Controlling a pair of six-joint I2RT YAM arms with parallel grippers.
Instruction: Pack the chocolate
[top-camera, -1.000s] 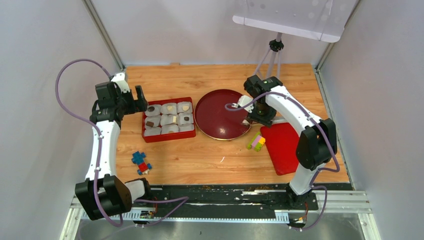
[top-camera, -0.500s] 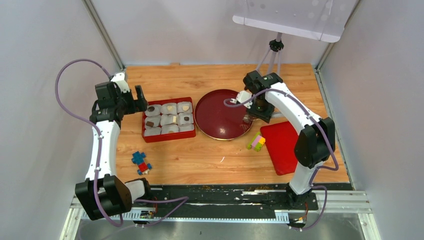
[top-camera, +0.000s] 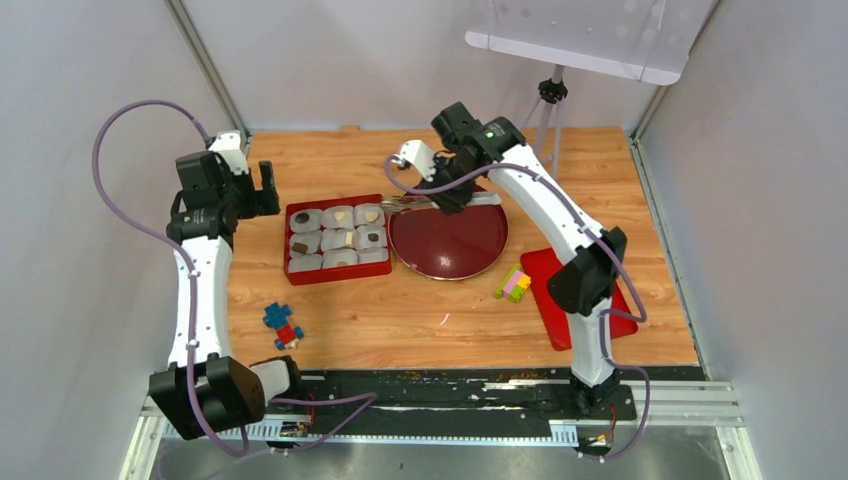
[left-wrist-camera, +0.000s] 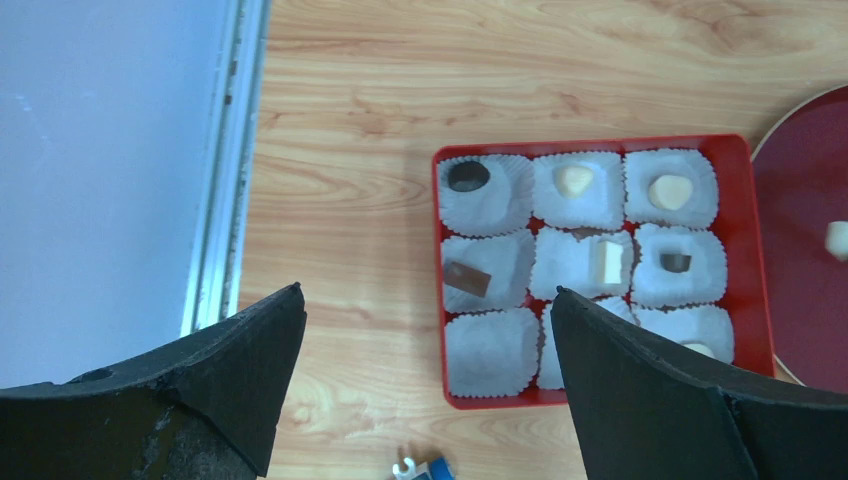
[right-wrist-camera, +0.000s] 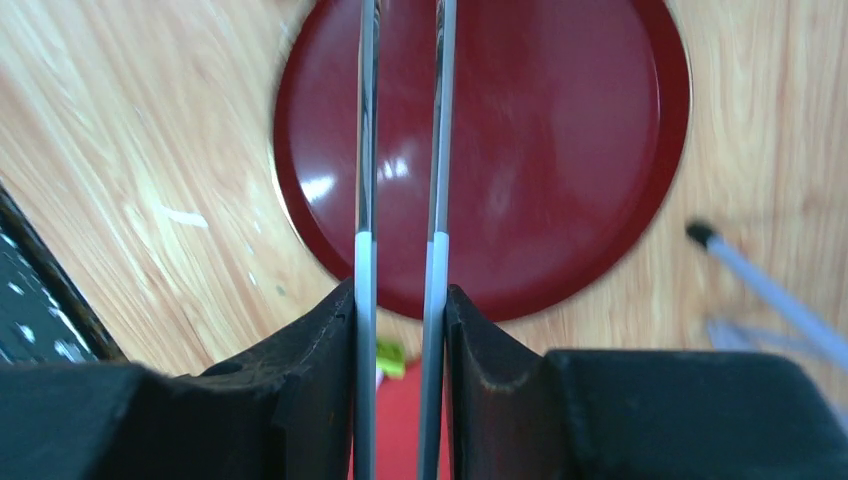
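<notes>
A red tray (top-camera: 337, 274) holds nine white paper cups. Chocolates lie in several cups: a dark round one (left-wrist-camera: 468, 176), two pale ones (left-wrist-camera: 574, 180) (left-wrist-camera: 670, 191), a brown bar (left-wrist-camera: 467, 278), a white bar (left-wrist-camera: 606, 260) and a dark lump (left-wrist-camera: 675, 262). The bottom-left cup (left-wrist-camera: 490, 350) is empty. A pale piece (left-wrist-camera: 837, 239) shows over the dark red plate (top-camera: 448, 240); I cannot tell whether it is held. My right gripper (top-camera: 455, 190) (right-wrist-camera: 400, 290) is shut on metal tongs (right-wrist-camera: 367, 150), whose tips (top-camera: 388, 205) reach the tray's right edge. My left gripper (top-camera: 262, 185) (left-wrist-camera: 425, 300) is open and empty, left of the tray.
A red lid (top-camera: 575, 295) lies at the right with a green-pink toy block (top-camera: 513, 283) beside it. A blue-red toy block (top-camera: 282, 325) lies in front of the tray. A tripod (top-camera: 545, 100) stands at the back right.
My right arm has swung left with the tongs, from the plate's right side across to its left edge by the tray. My left gripper has drawn back a little to the left.
</notes>
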